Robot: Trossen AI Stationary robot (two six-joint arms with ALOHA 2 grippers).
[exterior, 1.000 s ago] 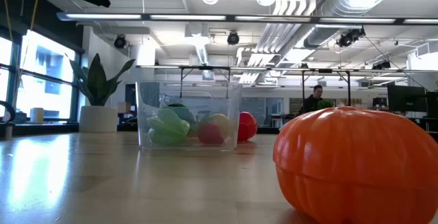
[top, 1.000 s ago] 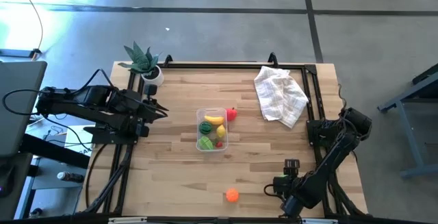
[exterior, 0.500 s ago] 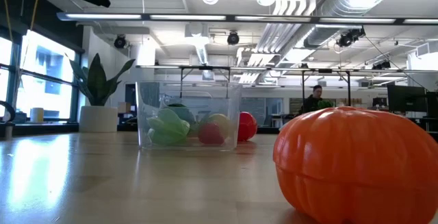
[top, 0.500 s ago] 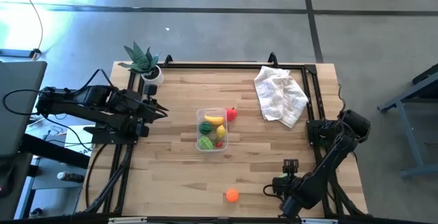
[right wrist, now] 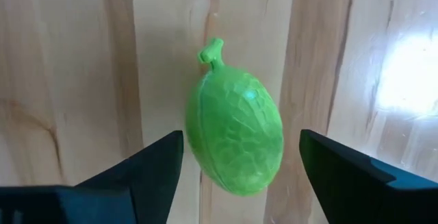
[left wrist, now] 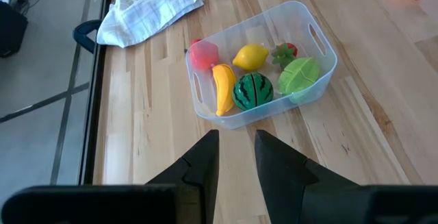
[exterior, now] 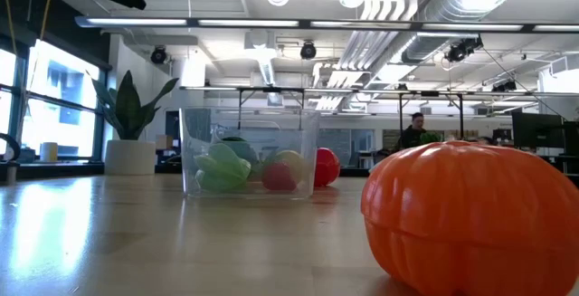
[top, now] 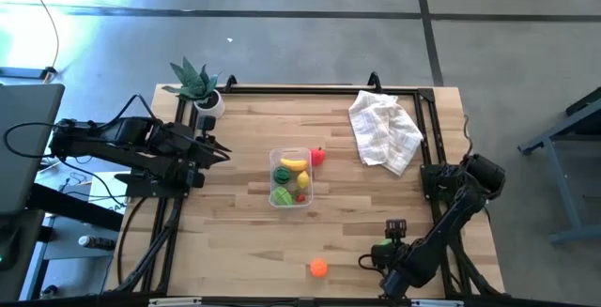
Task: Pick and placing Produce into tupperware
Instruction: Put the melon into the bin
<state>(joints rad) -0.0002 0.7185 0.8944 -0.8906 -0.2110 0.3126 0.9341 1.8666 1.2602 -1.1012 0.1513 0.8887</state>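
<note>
Between my right gripper's [right wrist: 236,159] spread fingers, a light green piece [right wrist: 236,138] lies on the table [right wrist: 68,59].
I judge this the pick: next I close, then carry to the tupperware [top: 292,178] mid-table. Left gripper [left wrist: 236,148] waits, fingers slightly open.

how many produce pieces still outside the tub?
3: an orange piece on the table's near edge, a light green piece lying between the open right gripper's fingers, and a red piece against the tub's far right corner. Others may be hidden.
</note>
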